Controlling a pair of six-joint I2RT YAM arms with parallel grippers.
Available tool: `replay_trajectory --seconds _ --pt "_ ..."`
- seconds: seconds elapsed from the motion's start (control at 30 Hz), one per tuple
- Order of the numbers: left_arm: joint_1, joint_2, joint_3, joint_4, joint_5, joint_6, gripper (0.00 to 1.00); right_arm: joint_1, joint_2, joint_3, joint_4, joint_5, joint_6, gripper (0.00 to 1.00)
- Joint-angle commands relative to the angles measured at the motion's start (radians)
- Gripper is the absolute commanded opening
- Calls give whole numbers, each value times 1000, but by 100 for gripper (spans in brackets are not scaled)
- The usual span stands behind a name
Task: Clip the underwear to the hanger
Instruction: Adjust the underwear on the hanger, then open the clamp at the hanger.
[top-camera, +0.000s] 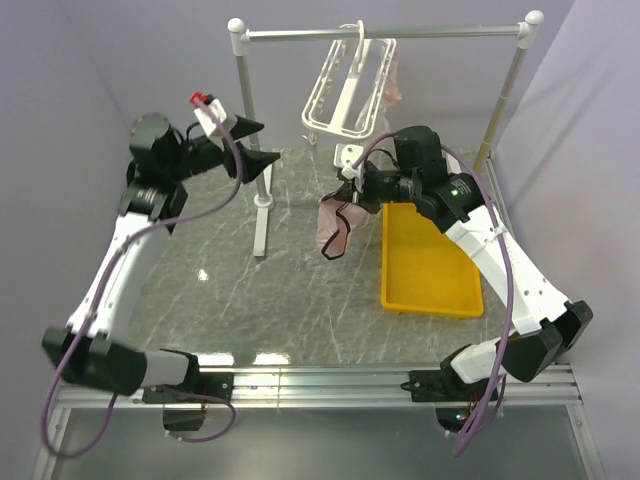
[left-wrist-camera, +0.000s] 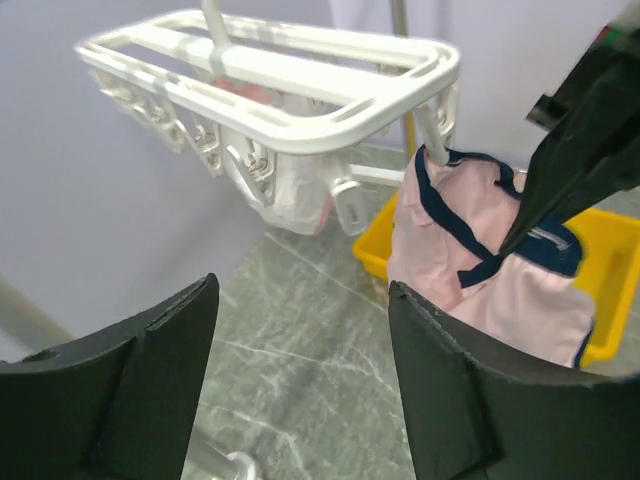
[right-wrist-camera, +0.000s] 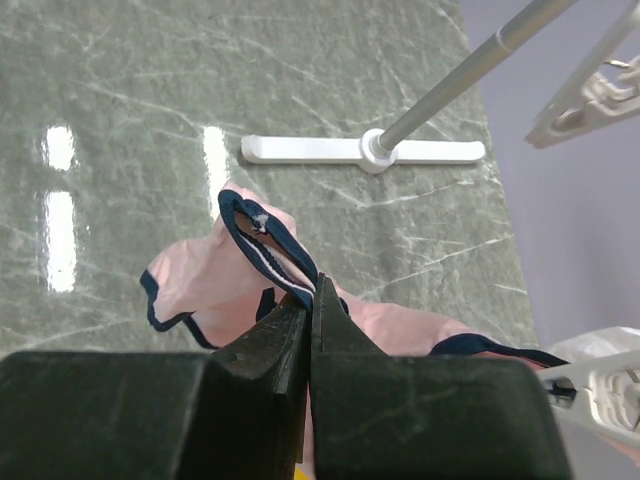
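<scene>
Briefs (right-wrist-camera: 195, 285) dangle below the right gripper (right-wrist-camera: 312, 298), whose fingers are clenched on the navy trim; the hanger (left-wrist-camera: 300, 130) sits near, above and beyond those tips. The left gripper (left-wrist-camera: 300, 340) is spread empty, hanger and briefs straight ahead of its fingers. The pinch seems to catch trim alone, so the cloth may slip or bunch while meeting a clip (left-wrist-camera: 258, 165).
</scene>
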Motion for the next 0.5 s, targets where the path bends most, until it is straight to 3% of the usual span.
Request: replay_trajectory --seconds 0.0,0.2,0.33,0.47 --pt "35 153 125 7 325 -79 75 -11 -36 -13 77 9 66 0" --pt "34 292 224 258 390 -223 71 -20 -84 -117 290 78 216 0" --pt "22 333 238 372 405 -347 71 -18 -79 -145 377 145 256 0" --pt "-11 342 235 406 422 -370 72 -21 -75 -166 460 196 282 0"
